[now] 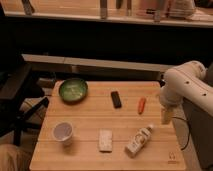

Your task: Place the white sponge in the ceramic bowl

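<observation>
The white sponge (105, 140) lies flat on the wooden table (90, 117) near the front edge, between the cup and the bottle. The ceramic bowl (73, 90), green with a dark rim, sits at the table's back left and looks empty. My gripper (166, 116) hangs from the white arm (185, 85) at the table's right edge, well to the right of the sponge and far from the bowl. It holds nothing that I can see.
A white paper cup (63, 133) stands at the front left. A pale labelled bottle (138, 141) lies right of the sponge. A black bar (116, 99) and a small orange-red object (141, 105) lie mid-table. A dark chair (20, 95) stands left.
</observation>
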